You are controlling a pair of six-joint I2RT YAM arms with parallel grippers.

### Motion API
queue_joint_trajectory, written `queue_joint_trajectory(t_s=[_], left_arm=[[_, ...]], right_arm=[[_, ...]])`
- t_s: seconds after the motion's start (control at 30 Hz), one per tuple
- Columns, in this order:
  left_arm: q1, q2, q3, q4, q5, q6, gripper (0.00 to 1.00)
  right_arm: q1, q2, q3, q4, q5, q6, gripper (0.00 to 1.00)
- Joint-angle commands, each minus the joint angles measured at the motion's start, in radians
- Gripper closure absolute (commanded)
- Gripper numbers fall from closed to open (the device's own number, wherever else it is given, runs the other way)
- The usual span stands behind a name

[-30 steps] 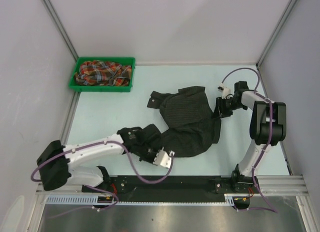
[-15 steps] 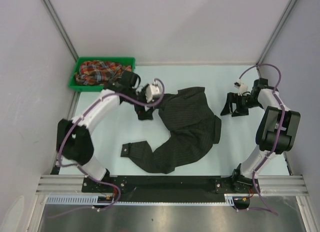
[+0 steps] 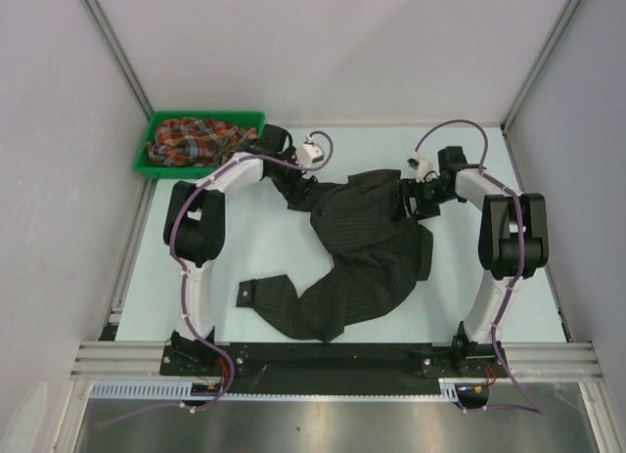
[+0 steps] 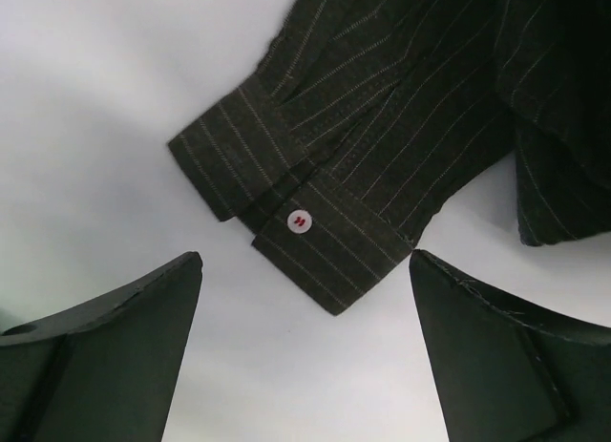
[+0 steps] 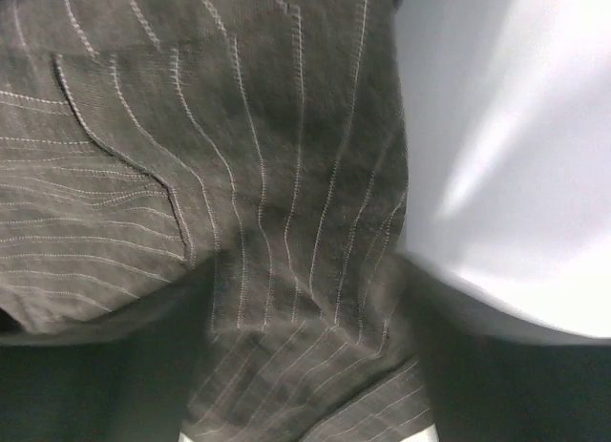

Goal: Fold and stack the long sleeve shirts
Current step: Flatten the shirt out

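Observation:
A black pinstriped shirt point(image 3: 362, 248) lies crumpled mid-table, one sleeve trailing to the front left point(image 3: 256, 294). Its other sleeve's cuff point(image 4: 286, 208), with a white button point(image 4: 301, 221), lies flat just ahead of my left gripper point(image 4: 305, 261), which is open above the table. From overhead, the left gripper point(image 3: 293, 184) hovers at the shirt's far-left end. My right gripper point(image 3: 409, 197) is at the shirt's upper right edge. In the right wrist view the right gripper point(image 5: 301, 270) is open, its fingers wide apart astride striped fabric point(image 5: 248, 156). The plaid shirt point(image 3: 196, 140) lies bunched in the bin.
A green plastic bin point(image 3: 156, 169) sits at the back left corner against the wall. Grey walls with metal posts close in the table on three sides. A metal rail point(image 3: 333, 360) carrying both arm bases runs along the near edge.
My left gripper let go of the front sleeve, opened and swung to the far sleeve's cuff. My right gripper opened, drew away to the right, then came back onto the shirt's upper right edge.

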Motion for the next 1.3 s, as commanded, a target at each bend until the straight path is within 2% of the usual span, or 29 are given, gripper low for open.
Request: queue_joint_trajectory(t_s=[0.0, 0.03, 0.07, 0.13, 0.17, 0.2, 0.23, 0.4, 0.47, 0.57, 0.6, 0.63, 0.7, 0.73, 0.77, 1.0, 1.1, 1.27], left_arm=[[-0.048, 0.017, 0.017, 0.025, -0.078, -0.045, 0.08], [-0.061, 0.014, 0.005, 0.024, -0.090, -0.037, 0.12], [-0.063, 0.007, -0.011, 0.019, -0.098, -0.039, 0.24], [-0.055, -0.027, -0.069, 0.018, -0.115, -0.056, 0.47], [-0.048, -0.046, -0.093, 0.018, -0.120, -0.062, 0.82], [-0.039, -0.064, -0.150, 0.025, -0.127, -0.072, 0.95], [-0.013, -0.113, -0.181, 0.025, -0.124, -0.088, 1.00], [0.084, -0.331, -0.423, 0.038, -0.069, -0.108, 1.00], [0.119, -0.438, -0.478, 0.025, -0.052, -0.097, 1.00], [0.126, -0.510, -0.525, -0.005, -0.005, -0.054, 1.00], [0.126, -0.512, -0.502, -0.025, 0.014, -0.063, 0.98], [0.126, -0.507, -0.482, -0.030, 0.034, -0.080, 0.75], [0.124, -0.469, -0.407, -0.022, 0.105, -0.132, 0.39], [0.115, -0.449, -0.378, -0.010, 0.115, -0.149, 0.30], [0.107, -0.428, -0.349, 0.004, 0.115, -0.158, 0.17], [-0.015, -0.095, -0.002, 0.041, -0.032, -0.223, 0.08], [-0.071, 0.008, 0.084, 0.030, -0.075, -0.217, 0.07], [-0.146, 0.101, 0.130, 0.025, -0.173, -0.194, 0.04]], right_arm=[[0.010, -0.002, 0.014, 0.045, 0.010, 0.019, 0.46], [0.004, -0.013, 0.008, 0.028, 0.004, 0.015, 0.54], [-0.002, -0.042, 0.000, 0.023, 0.000, 0.010, 0.73], [-0.024, -0.085, -0.034, 0.005, -0.002, -0.002, 1.00], [-0.025, -0.103, -0.045, -0.006, 0.000, -0.015, 1.00], [-0.051, -0.143, -0.066, -0.020, -0.003, -0.025, 1.00], [-0.071, -0.160, -0.074, -0.059, -0.008, -0.054, 1.00], [-0.122, -0.266, -0.152, -0.217, 0.006, -0.172, 1.00], [-0.130, -0.313, -0.212, -0.254, 0.026, -0.243, 1.00], [-0.130, -0.350, -0.278, -0.296, 0.055, -0.303, 1.00], [-0.131, -0.350, -0.281, -0.317, 0.061, -0.312, 1.00], [-0.136, -0.349, -0.276, -0.327, 0.066, -0.320, 1.00], [-0.189, -0.355, -0.269, -0.348, 0.064, -0.341, 1.00], [-0.214, -0.364, -0.266, -0.351, 0.058, -0.349, 1.00], [-0.240, -0.379, -0.255, -0.354, 0.050, -0.358, 1.00], [-0.412, -0.451, -0.227, -0.350, 0.041, -0.369, 1.00], [-0.522, -0.467, -0.209, -0.331, 0.023, -0.346, 1.00], [-0.692, -0.455, -0.192, -0.269, 0.006, -0.279, 1.00]])
